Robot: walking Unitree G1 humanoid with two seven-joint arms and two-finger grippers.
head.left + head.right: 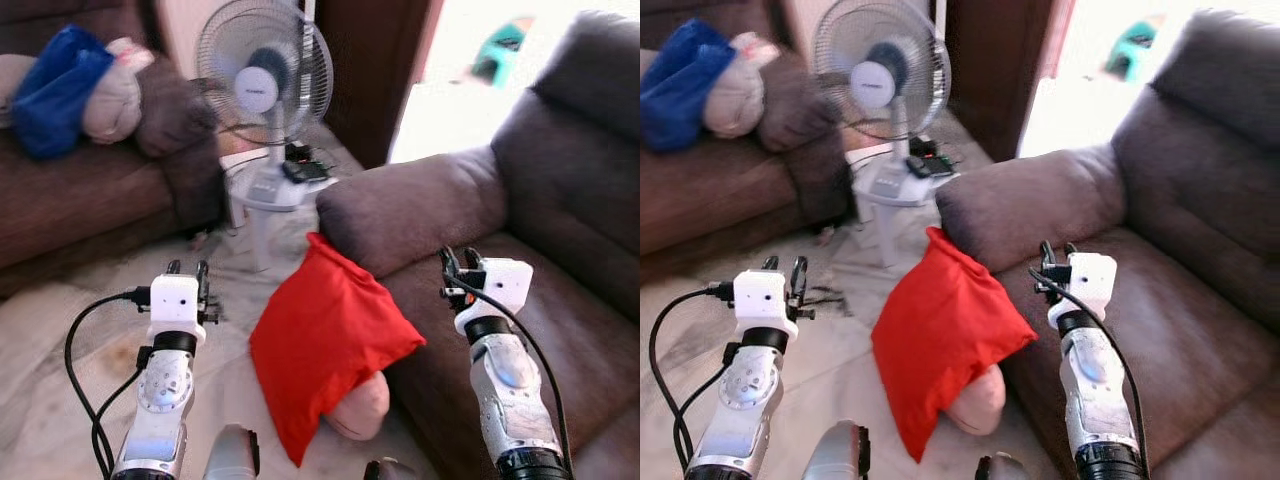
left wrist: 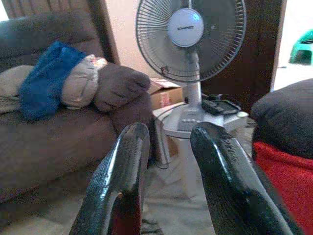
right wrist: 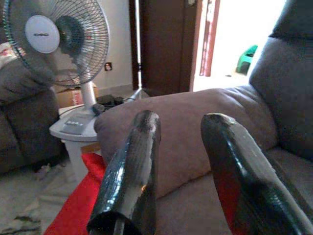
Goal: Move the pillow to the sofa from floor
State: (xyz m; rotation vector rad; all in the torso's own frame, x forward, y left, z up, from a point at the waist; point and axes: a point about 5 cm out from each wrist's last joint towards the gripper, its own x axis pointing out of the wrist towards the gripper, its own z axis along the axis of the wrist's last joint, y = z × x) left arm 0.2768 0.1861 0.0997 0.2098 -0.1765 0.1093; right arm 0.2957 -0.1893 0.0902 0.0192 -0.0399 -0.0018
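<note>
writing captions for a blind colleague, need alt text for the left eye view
A red pillow leans on end against the front of a grey sofa, floor below, between the robot's raised left gripper and right gripper. A standing fan is behind.

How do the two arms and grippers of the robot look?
Both arms are silver metal with a black collar and a white box at the wrist. Left gripper and right gripper each have two long glossy black fingers. Black cables loop along both arms.

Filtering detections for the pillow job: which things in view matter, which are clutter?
Job:
- red fabric pillow, leaning against the sofa front
- grey-brown upholstered sofa
- left gripper, open
- right gripper, open

Clutter:
- white pedestal fan
- blue and beige bundles on the other couch
- pink cushion
</note>
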